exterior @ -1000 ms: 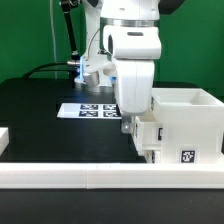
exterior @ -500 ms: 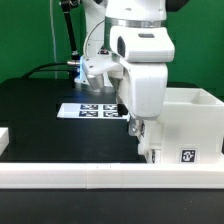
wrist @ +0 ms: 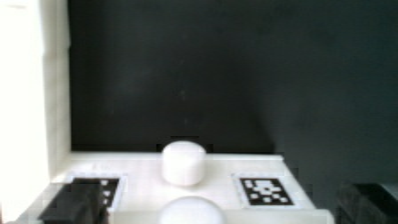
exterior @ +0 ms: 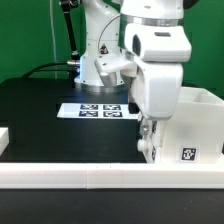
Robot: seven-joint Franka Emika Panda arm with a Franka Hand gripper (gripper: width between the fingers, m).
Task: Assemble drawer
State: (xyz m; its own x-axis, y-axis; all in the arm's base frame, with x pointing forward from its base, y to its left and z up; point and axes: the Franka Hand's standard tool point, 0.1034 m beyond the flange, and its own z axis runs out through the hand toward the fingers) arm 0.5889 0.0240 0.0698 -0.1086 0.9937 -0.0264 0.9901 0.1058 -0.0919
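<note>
The white drawer box (exterior: 195, 125) stands at the exterior view's right, with a marker tag on its front. My gripper (exterior: 148, 128) hangs low against the box's left side, beside the white drawer front (exterior: 150, 145). In the wrist view the drawer front (wrist: 134, 170) shows two marker tags and two round white knobs (wrist: 182, 160). My gripper (wrist: 222, 200) is open. Its dark fingers (wrist: 71, 200) stand wide apart on either side of the knobs. I cannot tell whether they touch the panel.
The marker board (exterior: 100, 110) lies on the black table behind my arm. A long white rail (exterior: 90, 178) runs along the front edge. A white part (exterior: 3, 140) sits at the exterior view's left edge. A white strip (wrist: 27, 80) borders the wrist view.
My arm has swung toward the exterior view's right, over the drawer box, and now hides more of its left side. The box has shifted slightly, its drawer pushed further in.
</note>
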